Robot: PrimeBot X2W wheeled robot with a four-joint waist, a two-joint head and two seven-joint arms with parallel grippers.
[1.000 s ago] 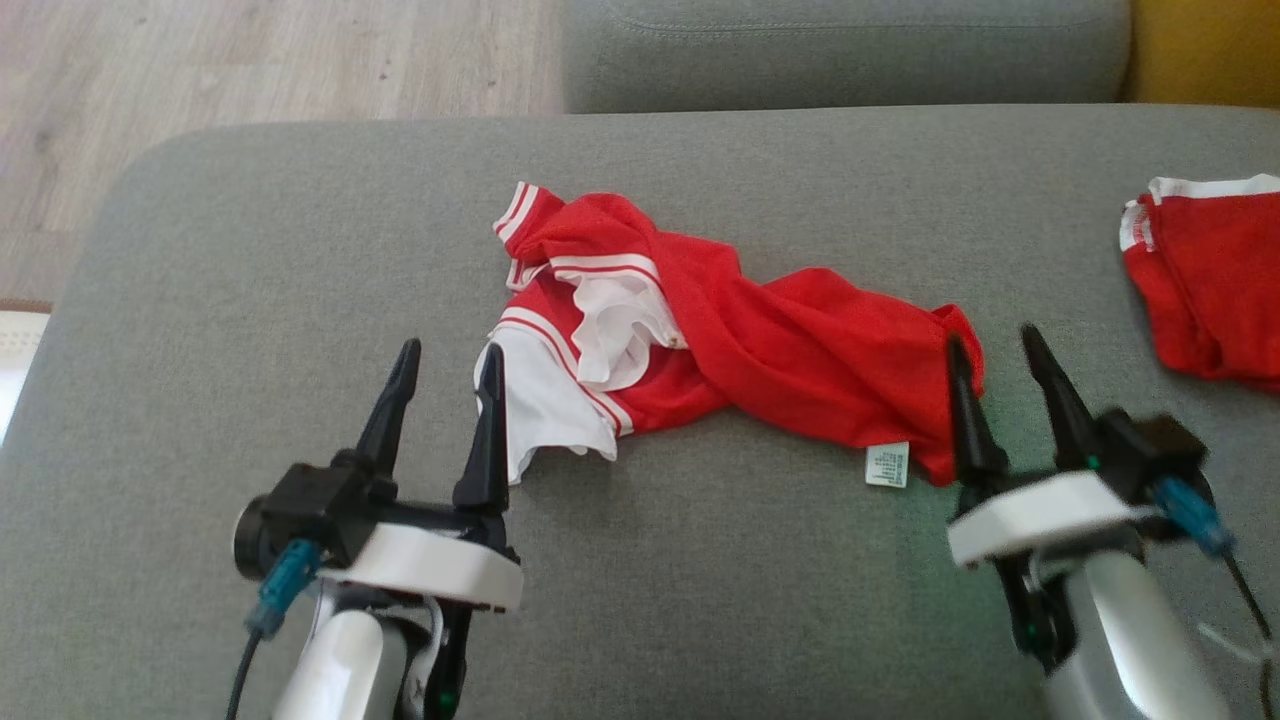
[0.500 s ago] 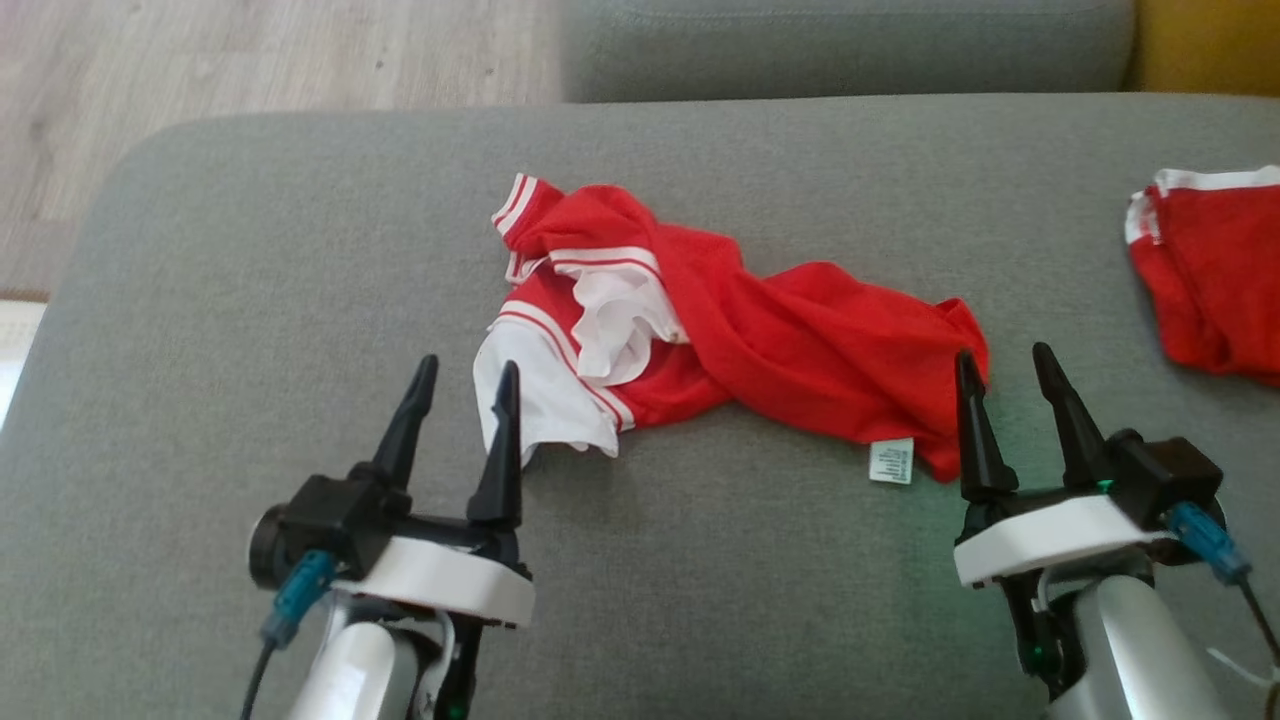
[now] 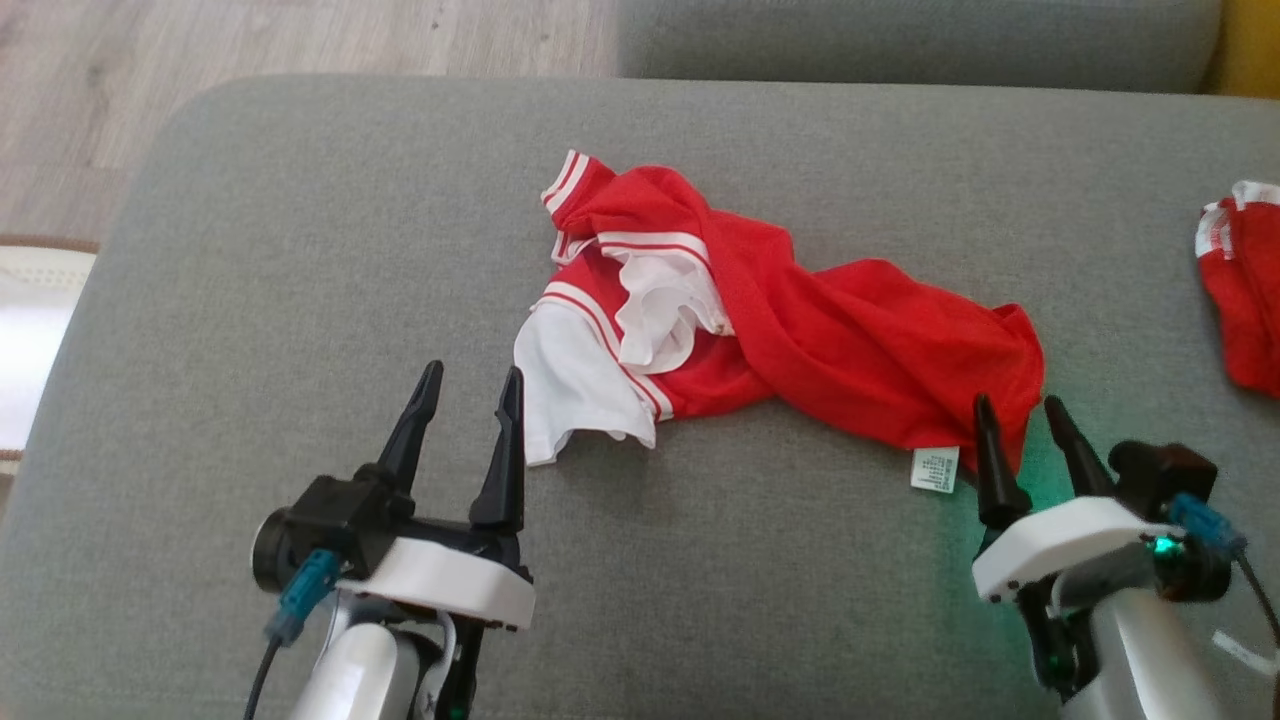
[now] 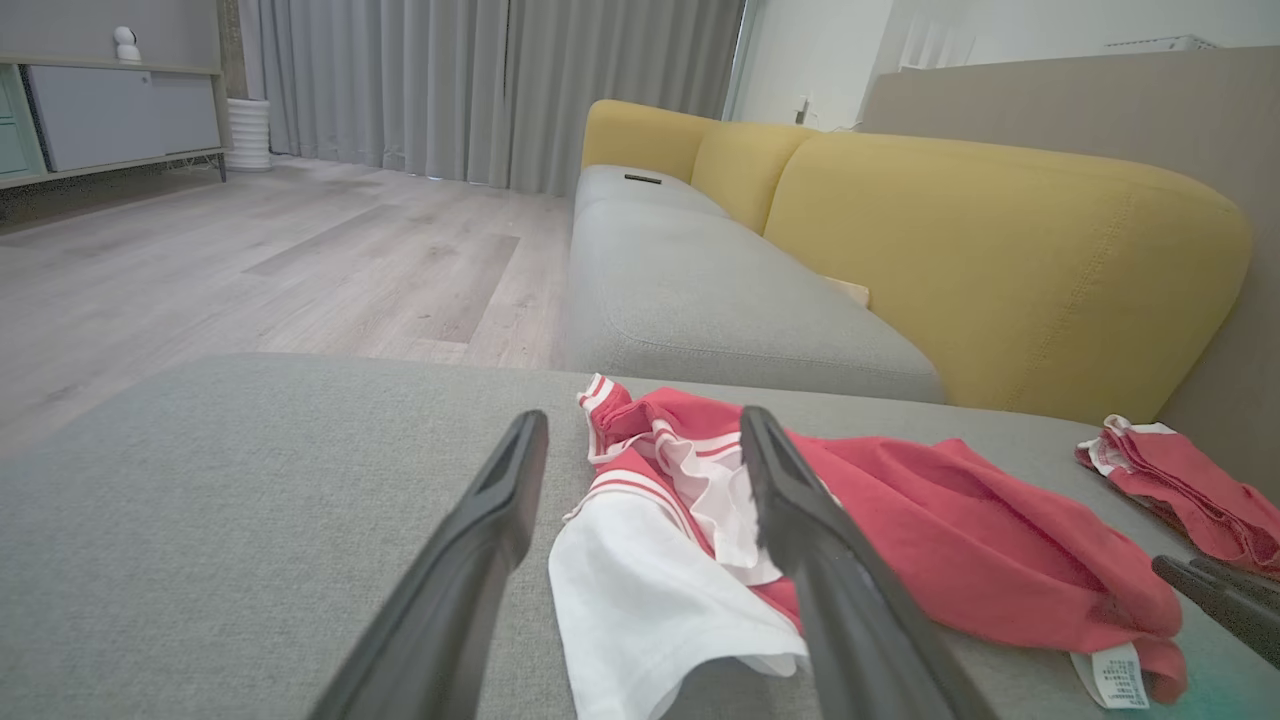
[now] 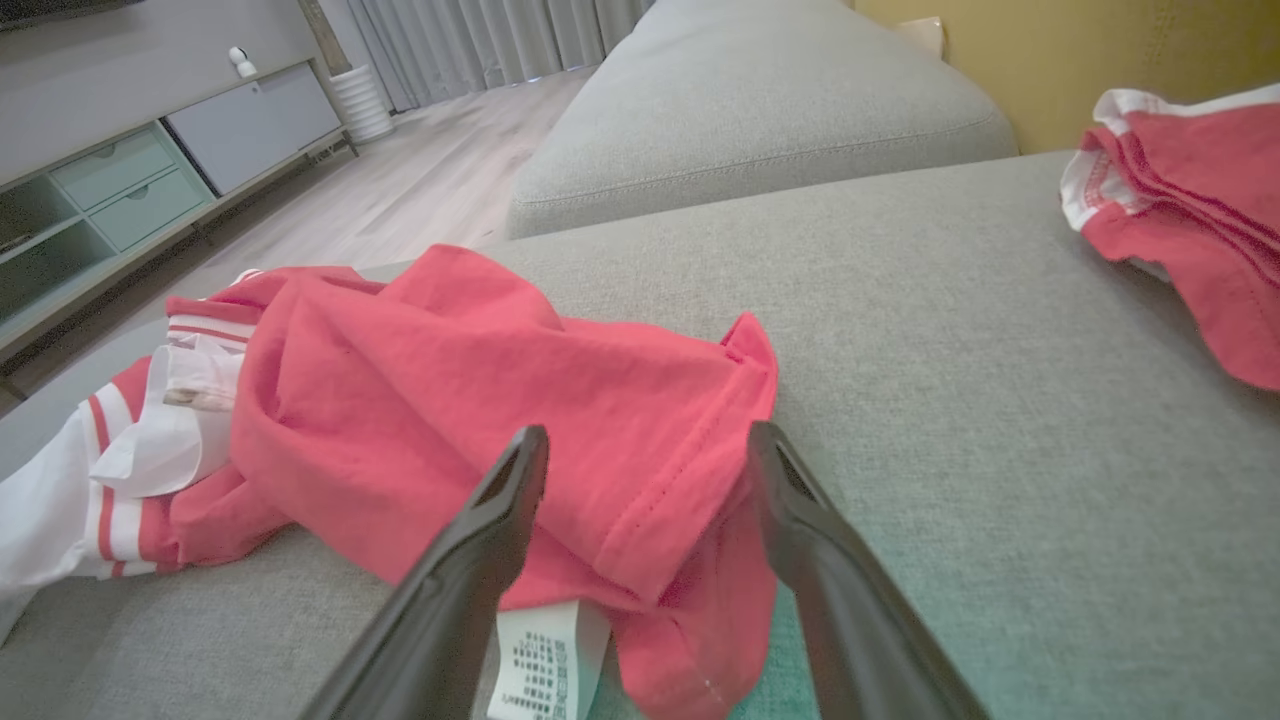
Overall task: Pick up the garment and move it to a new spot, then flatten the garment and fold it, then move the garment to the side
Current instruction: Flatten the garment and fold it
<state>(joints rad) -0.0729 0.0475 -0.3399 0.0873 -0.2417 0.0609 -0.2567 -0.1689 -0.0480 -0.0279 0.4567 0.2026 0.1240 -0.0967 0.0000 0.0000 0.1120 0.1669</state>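
Garment (image 3: 830,340) crumpled on cushion (image 3: 300,250); left gripper (image 3: 473,370), right gripper (image 3: 1016,400) spread wide, empty.

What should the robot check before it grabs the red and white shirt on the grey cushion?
1. The crumpled red and white cloth garment lies flat: not ok, it is twisted.
2. The left gripper is open: ok.
3. The right gripper is open: ok.
4. The garment's white end sits near the left gripper's fingers: ok.
5. The garment's red hem sits between the right gripper's fingers: ok.
6. The other red cloth garment lies apart: ok.
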